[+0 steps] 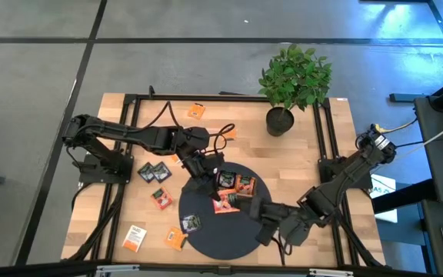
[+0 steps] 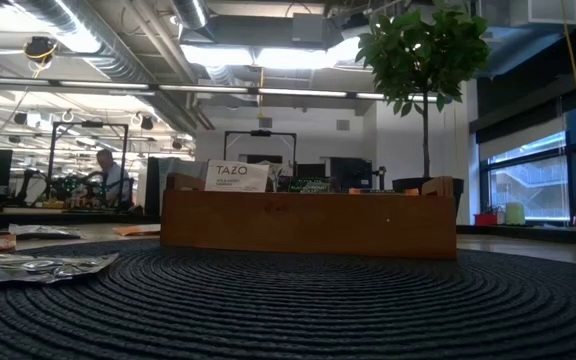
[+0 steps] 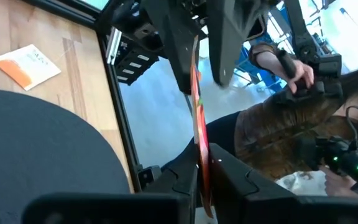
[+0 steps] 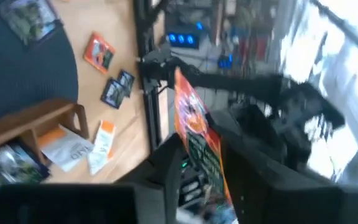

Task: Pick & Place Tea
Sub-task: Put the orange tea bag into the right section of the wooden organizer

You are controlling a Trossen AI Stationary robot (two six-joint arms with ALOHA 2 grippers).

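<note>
An orange-red tea sachet [image 1: 223, 205] hangs in the air above the dark round mat [image 1: 221, 231], between my two grippers. My left gripper [image 3: 202, 186], reaching in from the table's left, is shut on one end of it. My right gripper [image 4: 210, 180], reaching in from the right, stands open around the other end. Beside them on the mat sits the wooden tray [image 2: 308, 222], with several sachets upright in its compartments. More tea sachets lie flat on the table at the left [image 1: 152, 173] and near edge [image 1: 134, 237]. My left gripper pinches one end of the sachet [image 3: 201, 177] between its two fingers. The sachet shows edge-on, standing out straight beyond the fingers and lifted clear of the mat. My right gripper's fingers [image 3: 182, 56] stand apart on either side of the sachet's other end [image 3: 194, 81]. I cannot tell whether one of them touches it.
A potted plant [image 1: 291, 85] stands at the far right of the table. An orange sachet [image 1: 197, 111] lies near the far edge, and a dark one [image 1: 191, 223] lies on the mat. A person's hand [image 3: 291, 68] holds a control handle beyond the table.
</note>
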